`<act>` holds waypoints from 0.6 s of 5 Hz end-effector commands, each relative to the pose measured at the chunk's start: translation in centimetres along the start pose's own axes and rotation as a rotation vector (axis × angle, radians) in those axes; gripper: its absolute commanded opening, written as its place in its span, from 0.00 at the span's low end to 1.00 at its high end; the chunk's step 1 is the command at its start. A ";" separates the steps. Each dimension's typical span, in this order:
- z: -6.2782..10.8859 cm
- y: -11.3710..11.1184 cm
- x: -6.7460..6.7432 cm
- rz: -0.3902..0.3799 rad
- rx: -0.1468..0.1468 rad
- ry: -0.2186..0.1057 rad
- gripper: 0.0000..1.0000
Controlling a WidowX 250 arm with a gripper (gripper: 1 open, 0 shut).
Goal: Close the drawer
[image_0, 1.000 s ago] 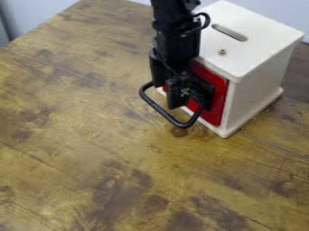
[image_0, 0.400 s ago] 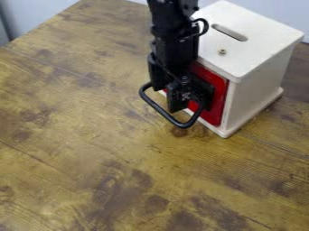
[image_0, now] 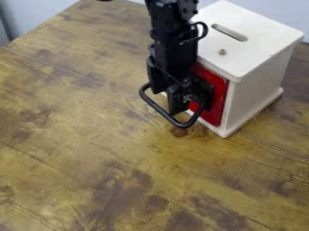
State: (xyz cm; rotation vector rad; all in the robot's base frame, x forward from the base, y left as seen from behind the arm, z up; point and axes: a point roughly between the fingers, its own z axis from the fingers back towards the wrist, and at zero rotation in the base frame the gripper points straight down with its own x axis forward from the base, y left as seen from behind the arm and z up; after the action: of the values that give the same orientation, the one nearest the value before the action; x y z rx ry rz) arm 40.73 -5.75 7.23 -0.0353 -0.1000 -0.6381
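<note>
The drawer (image_0: 214, 91) is a red front filling most of the cream cabinet's face. It sits almost flush with the cabinet face. Its black wire loop handle (image_0: 157, 107) sticks out over the table toward the lower left. My gripper (image_0: 182, 97) is black and hangs straight down in front of the drawer, inside or just above the loop, close against the red front. The gripper's body hides the fingertips and part of the drawer front, so I cannot tell whether the fingers are open or shut.
The cabinet stands at the back right of a worn wooden table (image_0: 85, 153) and has a slot in its top (image_0: 229, 34). The table's far left edge (image_0: 14, 36) meets a grey wall.
The arm's upper part has shifted very slightly to the left. The drawer and its handle show no visible movement.
</note>
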 end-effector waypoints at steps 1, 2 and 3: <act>4.1 1.5 0.2 0.088 0.053 -0.073 1.00; 4.7 1.2 0.9 0.047 0.066 -0.077 1.00; 5.4 0.7 1.2 0.007 0.064 -0.087 1.00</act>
State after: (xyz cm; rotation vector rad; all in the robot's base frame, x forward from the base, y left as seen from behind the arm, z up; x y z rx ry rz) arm 40.96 -5.35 8.38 -0.0238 -0.0857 -0.6081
